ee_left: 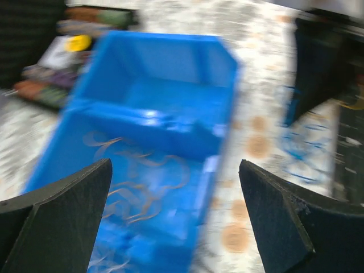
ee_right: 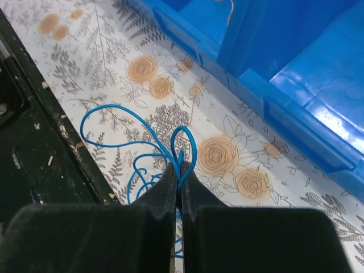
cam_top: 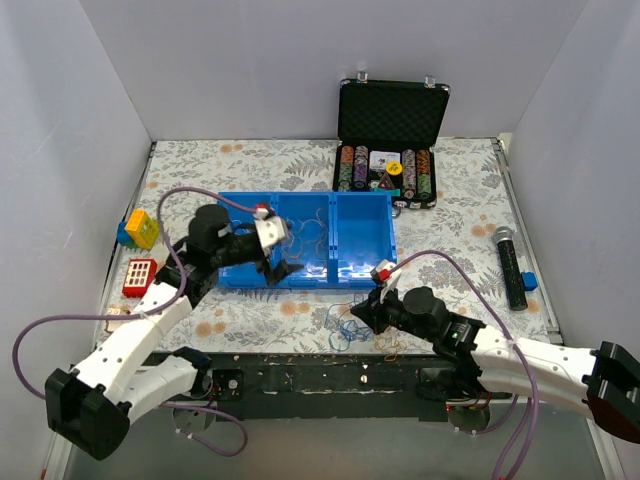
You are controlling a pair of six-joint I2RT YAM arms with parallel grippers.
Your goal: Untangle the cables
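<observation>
A thin blue cable [ee_right: 116,111] lies in loose loops on the floral cloth in front of the blue bins; it also shows in the top view [cam_top: 343,325]. My right gripper [ee_right: 179,169] is shut on a loop of it, low over the cloth [cam_top: 362,313]. A few yellow wires [cam_top: 392,350] lie just right of the blue ones. My left gripper [ee_left: 175,170] is open and empty, hovering over the front of the middle bin. Pale tan wires [ee_left: 136,182] lie in loops inside that bin [ee_left: 153,74]. The left wrist view is blurred.
A row of blue bins [cam_top: 360,238] stands mid-table. An open black case of poker chips [cam_top: 392,110] is behind it. A microphone [cam_top: 510,265] lies at right. A yellow toy block [cam_top: 141,228] and a red toy [cam_top: 139,276] are at left. The black front rail [ee_right: 34,165] is close to the right gripper.
</observation>
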